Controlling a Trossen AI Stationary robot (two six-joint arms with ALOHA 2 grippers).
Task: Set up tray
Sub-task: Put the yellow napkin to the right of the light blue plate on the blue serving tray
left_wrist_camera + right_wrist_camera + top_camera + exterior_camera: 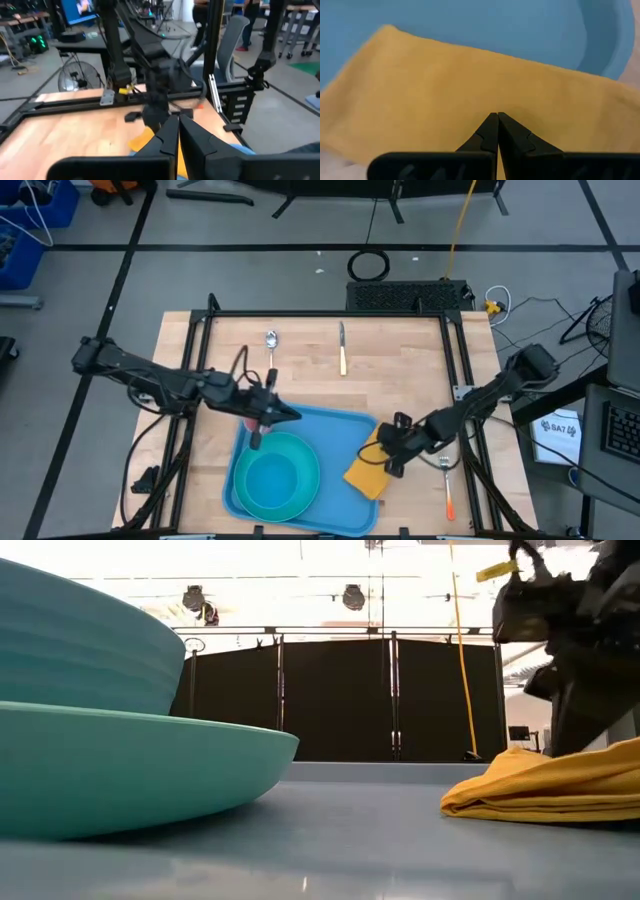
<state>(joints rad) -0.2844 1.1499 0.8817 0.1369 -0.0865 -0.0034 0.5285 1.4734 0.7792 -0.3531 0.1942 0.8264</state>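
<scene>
The light-blue tray (335, 430) lies on the wooden table near its front edge. A teal bowl (272, 480) sits in a teal plate (300, 442) on the tray's left half; both show close up in the low view, the plate (130, 765) under the bowl (80, 640). An orange-yellow napkin (366, 472) lies folded on the tray's right side, its right end over the rim. My right gripper (388, 457) is shut just above the napkin (470, 85). My left gripper (292, 416) is shut over the tray's far left part, holding nothing that shows (177, 127). My right gripper points its shut fingertips (490, 125) down at the napkin's top face (495, 102), slanting in from the table's right side. I cannot tell whether they touch the cloth. The napkin lies on the tray, its right end raised (600, 760).
A spoon (271, 340) and a knife (342, 350) lie on the table's far part. A fork with an orange handle (448, 485) lies right of the tray. A small pink-red thing (262, 421) shows under my left gripper. Black frame rails (330, 314) edge the table.
</scene>
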